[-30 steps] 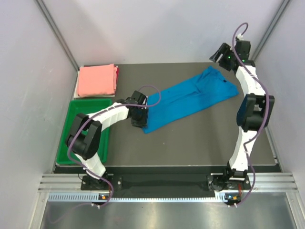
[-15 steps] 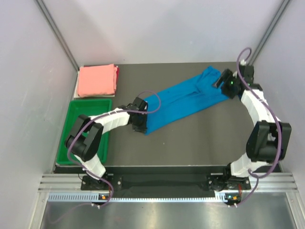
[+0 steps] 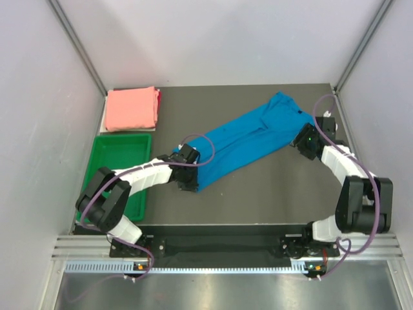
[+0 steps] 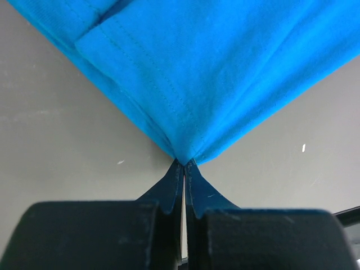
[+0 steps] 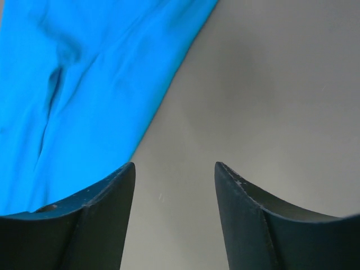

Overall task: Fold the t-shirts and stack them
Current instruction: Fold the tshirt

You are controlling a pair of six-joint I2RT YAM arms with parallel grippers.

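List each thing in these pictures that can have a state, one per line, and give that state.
blue t-shirt, folded into a long strip, flat on the table, one corner pinched.
pink t-shirt, folded, lying at the far left corner.
green tray, upright, partly hidden by the left arm.
left gripper, shut on the blue t-shirt's corner.
right gripper, open, holding nothing, beside the blue t-shirt's edge.

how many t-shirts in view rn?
2: blue t-shirt stretched diagonally mid-table, near corner pinched in the left gripper; pink t-shirt folded at the far-left corner. The left arm hides part of the green tray.
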